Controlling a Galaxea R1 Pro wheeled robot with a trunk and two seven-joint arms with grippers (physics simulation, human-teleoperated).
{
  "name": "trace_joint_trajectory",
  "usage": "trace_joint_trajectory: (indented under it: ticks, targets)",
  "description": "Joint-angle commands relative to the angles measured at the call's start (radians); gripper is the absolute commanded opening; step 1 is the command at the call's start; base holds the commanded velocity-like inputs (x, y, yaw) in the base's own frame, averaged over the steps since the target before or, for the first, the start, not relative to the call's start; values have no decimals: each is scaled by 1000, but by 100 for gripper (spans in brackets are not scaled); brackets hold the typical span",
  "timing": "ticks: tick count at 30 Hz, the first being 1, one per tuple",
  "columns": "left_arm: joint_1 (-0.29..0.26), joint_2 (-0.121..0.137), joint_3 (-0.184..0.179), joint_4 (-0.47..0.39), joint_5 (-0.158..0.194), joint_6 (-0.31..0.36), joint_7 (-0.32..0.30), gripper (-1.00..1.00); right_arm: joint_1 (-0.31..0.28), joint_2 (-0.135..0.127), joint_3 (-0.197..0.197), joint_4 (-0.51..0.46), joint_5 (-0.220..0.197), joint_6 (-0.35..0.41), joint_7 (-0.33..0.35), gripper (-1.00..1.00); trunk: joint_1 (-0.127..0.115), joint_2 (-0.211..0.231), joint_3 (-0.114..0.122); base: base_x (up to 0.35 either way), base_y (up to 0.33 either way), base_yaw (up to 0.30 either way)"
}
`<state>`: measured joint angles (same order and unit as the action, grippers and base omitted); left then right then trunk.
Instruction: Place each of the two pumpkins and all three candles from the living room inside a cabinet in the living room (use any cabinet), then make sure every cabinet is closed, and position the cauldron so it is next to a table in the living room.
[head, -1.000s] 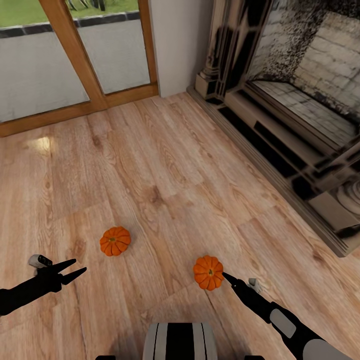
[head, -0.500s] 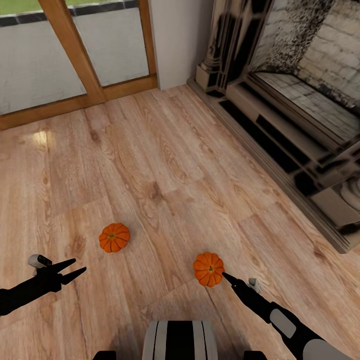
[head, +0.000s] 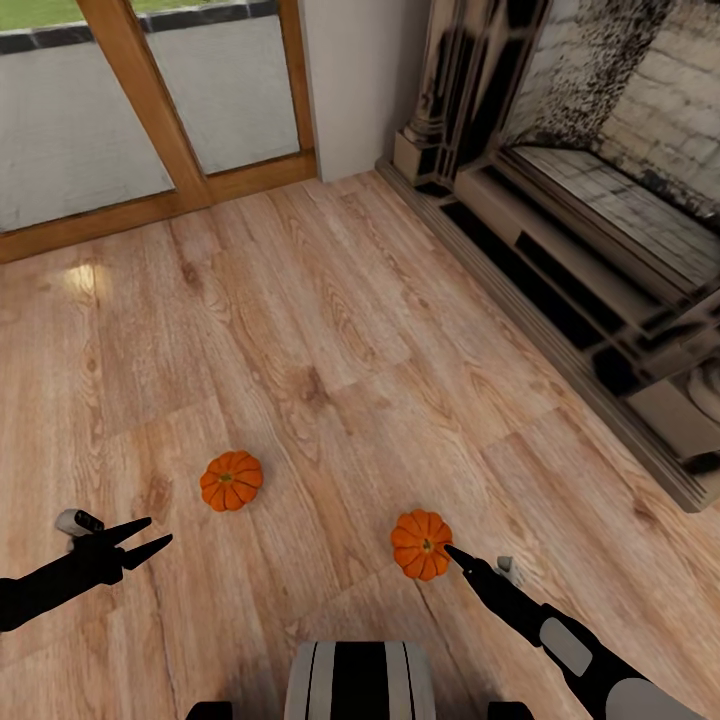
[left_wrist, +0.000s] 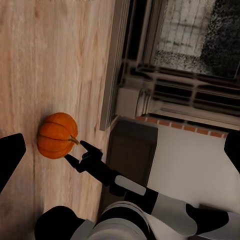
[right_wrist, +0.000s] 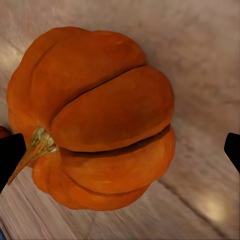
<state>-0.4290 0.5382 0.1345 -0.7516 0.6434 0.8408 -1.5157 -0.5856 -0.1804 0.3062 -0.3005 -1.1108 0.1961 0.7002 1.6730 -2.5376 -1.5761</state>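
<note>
A wood floor (head: 330, 330) takes up most of the head view, bare and open through the middle. One glass door (head: 150, 100) with a wooden frame runs along the upper left, and one dark fireplace (head: 580, 180) with a stepped base bounds the right side, its edge slanting from upper middle to lower right.

Two pumpkins lie on the floor, well apart. The left pumpkin (head: 231, 481) sits in the lower left with free floor all around it. The right pumpkin (head: 421, 544) sits lower centre, its stem (right_wrist: 35, 147) pointing sideways in the right wrist view.

The left gripper (head: 150, 537) is held low at the lower left, jaws spread and empty. The right gripper (head: 452, 552) reaches in from the lower right with its tip at the right pumpkin's edge, fingers parted on either side of it, not closed.
</note>
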Motion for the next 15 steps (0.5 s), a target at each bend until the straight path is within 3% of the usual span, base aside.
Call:
trace_joint_trajectory:
  ticks: [1,15]
  targets:
    - [0,0,0,0,0,11,-3,100,0,-1,4,0,-11,7,2,100,0,0,-1,20,11,0]
    - [0,0,-1,-2,1,11,-3,100,0,-1,4,0,-11,7,1,100,0,0,-1,43,23,0]
